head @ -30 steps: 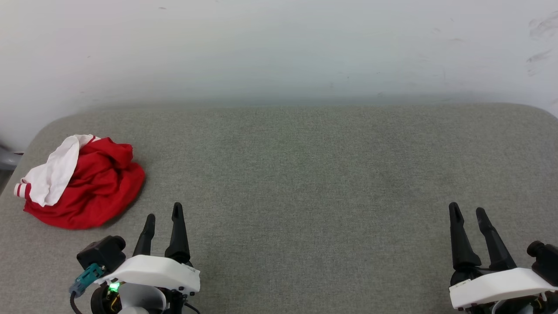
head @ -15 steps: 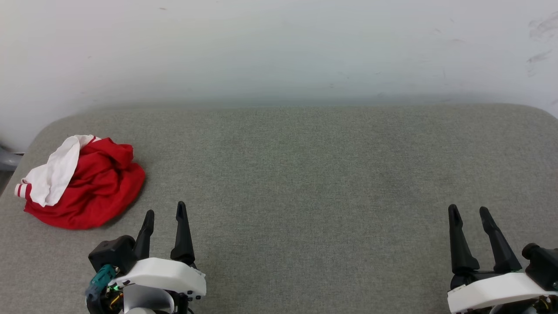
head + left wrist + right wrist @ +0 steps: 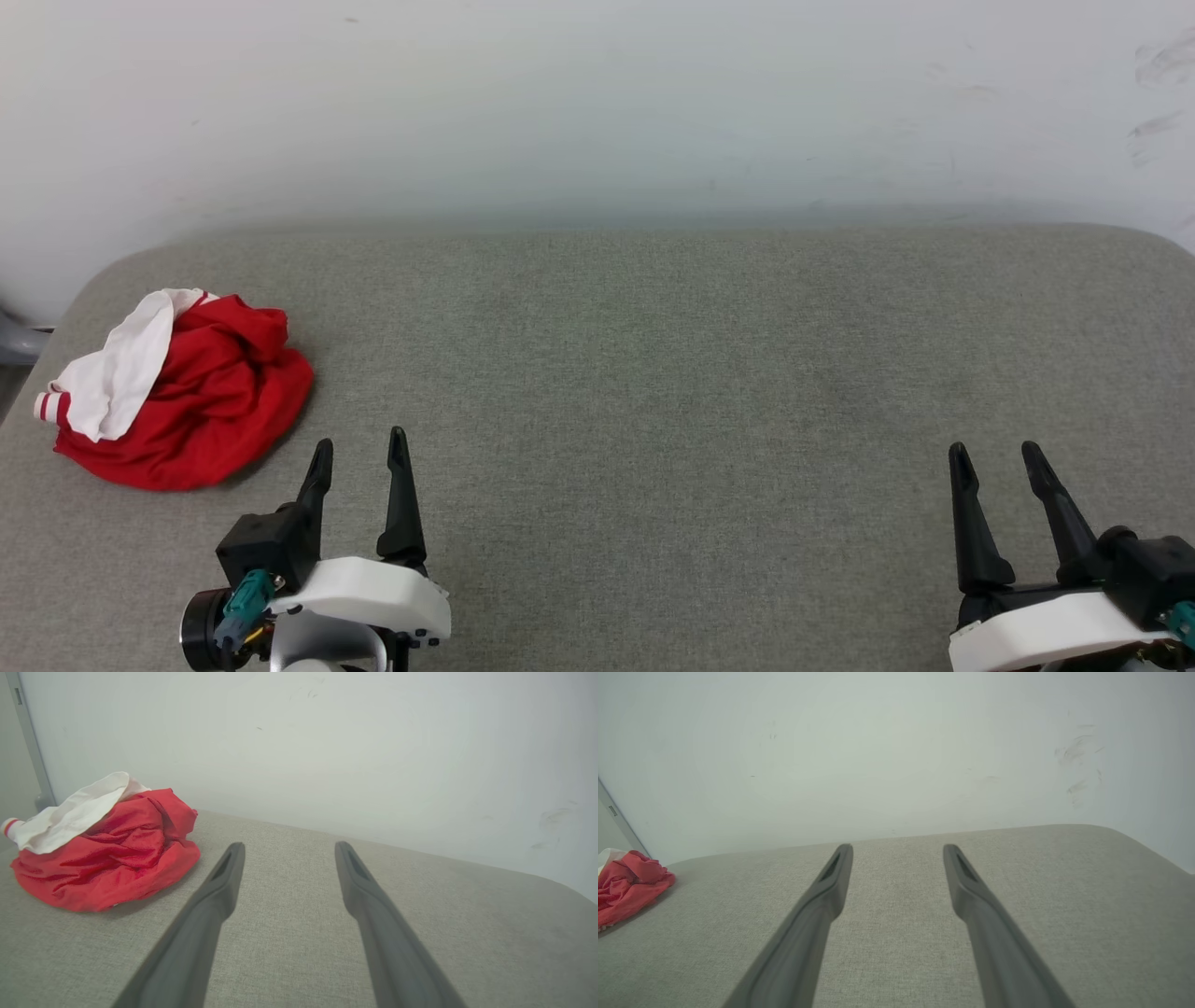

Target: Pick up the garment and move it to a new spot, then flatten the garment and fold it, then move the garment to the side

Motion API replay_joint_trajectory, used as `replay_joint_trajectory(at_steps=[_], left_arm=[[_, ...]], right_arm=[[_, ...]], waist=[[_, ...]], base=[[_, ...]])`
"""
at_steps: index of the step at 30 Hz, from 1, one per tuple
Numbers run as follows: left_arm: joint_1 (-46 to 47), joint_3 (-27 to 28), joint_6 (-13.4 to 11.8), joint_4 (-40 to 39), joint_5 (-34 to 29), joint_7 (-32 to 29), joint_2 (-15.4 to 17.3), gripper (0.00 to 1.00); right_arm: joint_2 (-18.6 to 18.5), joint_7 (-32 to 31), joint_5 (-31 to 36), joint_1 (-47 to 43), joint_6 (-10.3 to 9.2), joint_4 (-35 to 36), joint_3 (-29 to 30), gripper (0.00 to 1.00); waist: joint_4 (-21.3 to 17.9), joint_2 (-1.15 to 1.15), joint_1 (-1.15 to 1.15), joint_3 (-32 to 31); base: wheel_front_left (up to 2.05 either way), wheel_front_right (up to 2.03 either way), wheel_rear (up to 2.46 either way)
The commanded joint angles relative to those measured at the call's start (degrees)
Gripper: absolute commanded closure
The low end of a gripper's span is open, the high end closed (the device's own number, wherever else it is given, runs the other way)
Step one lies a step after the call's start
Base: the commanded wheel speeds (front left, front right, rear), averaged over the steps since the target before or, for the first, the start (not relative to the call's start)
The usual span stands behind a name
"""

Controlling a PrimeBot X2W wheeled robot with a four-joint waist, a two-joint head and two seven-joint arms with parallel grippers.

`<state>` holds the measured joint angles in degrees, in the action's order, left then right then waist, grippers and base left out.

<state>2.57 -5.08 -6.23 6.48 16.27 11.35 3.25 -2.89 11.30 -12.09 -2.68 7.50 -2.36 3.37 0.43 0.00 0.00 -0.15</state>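
The garment [image 3: 201, 401] lies crumpled in a red heap with a white sleeve on top, at the far left of the grey padded table [image 3: 653, 373]. It also appears in the left wrist view as a red bundle [image 3: 112, 858] left of the fingers, and as the garment [image 3: 630, 891] at the left edge of the right wrist view. My left gripper [image 3: 360, 448] stands open at the lower left, just right of the garment and apart from it. My right gripper [image 3: 995, 452] is open at the lower right, empty, far from the garment.
A pale wall [image 3: 597, 112] runs along the table's far edge. The table's rounded left corner [image 3: 84, 280] lies just behind the garment, with a grey object [image 3: 19, 341] beyond it. Bare grey surface spreads between the two grippers.
The left gripper has shifted slightly to the right and rolled at the wrist; the right gripper has edged left and lower. The garment has not moved.
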Motion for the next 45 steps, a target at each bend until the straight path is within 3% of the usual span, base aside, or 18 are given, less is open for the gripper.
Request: replay_joint_trajectory(at_steps=[1,29,45], left_arm=[[-0.3,-0.1,-0.3,-0.5,-1.5,0.6,0.3,0.0],[-1.4,-0.4,0.9,-0.3,-11.4,3.7,-0.2,0.0],[-1.8,0.3,2.0,1.7,-10.0,3.9,-0.4,0.0]], right_arm=[[0.0,0.6,1.4,-0.4,-0.02,0.7,-0.1,0.0],[0.0,3.6,11.7,-2.0,-0.02,3.0,-0.9,0.0],[0.0,3.9,8.3,-2.5,-0.03,2.0,-0.2,0.0]], waist=[[0.0,0.0,0.0,0.0],[0.2,0.0,0.0,-0.2],[0.3,0.0,0.0,-0.1]], base=[[0.0,0.0,0.0],[0.0,0.0,0.0],[0.0,0.0,0.0]])
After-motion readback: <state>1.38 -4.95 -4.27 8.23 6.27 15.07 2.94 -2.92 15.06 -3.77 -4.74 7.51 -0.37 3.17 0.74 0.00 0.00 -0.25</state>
